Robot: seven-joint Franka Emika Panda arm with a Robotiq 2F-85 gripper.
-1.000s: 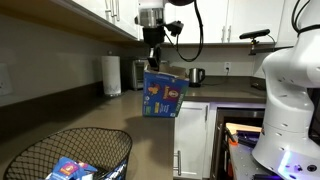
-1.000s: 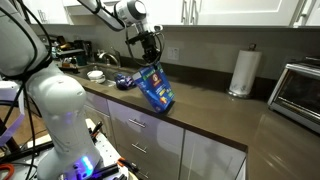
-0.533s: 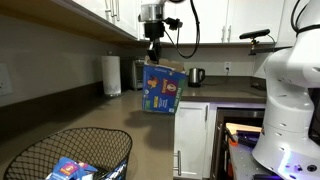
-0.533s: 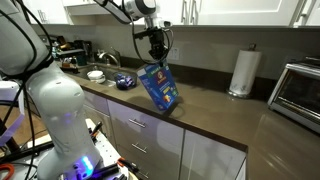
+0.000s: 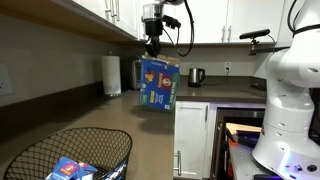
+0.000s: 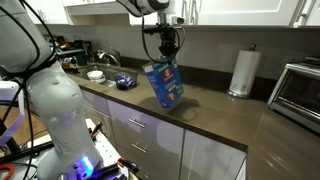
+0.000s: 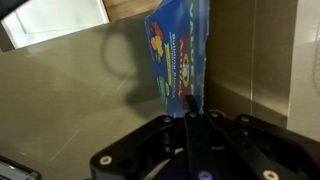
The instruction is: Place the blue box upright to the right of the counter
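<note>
The blue box [image 5: 158, 84] with colourful print hangs from my gripper [image 5: 153, 55], which is shut on its top edge. It is held tilted in the air above the dark counter [image 5: 120, 122]. In the other exterior view the box [image 6: 165, 84] hangs below the gripper [image 6: 166, 55] over the counter [image 6: 215, 115], its lower corner near or on the surface. In the wrist view the box [image 7: 180, 55] runs edge-on away from the gripper [image 7: 192, 100], over the counter [image 7: 80, 90].
A paper towel roll [image 6: 240, 72] and a toaster oven [image 6: 298, 95] stand along the counter. A kettle [image 5: 196, 76] sits at the far end. A black wire basket [image 5: 70, 158] holds small blue packets. A sink with dishes [image 6: 100, 72] is nearby.
My gripper has carried the blue box upward and further along the counter, away from the sink side; the box hangs more upright than before.
</note>
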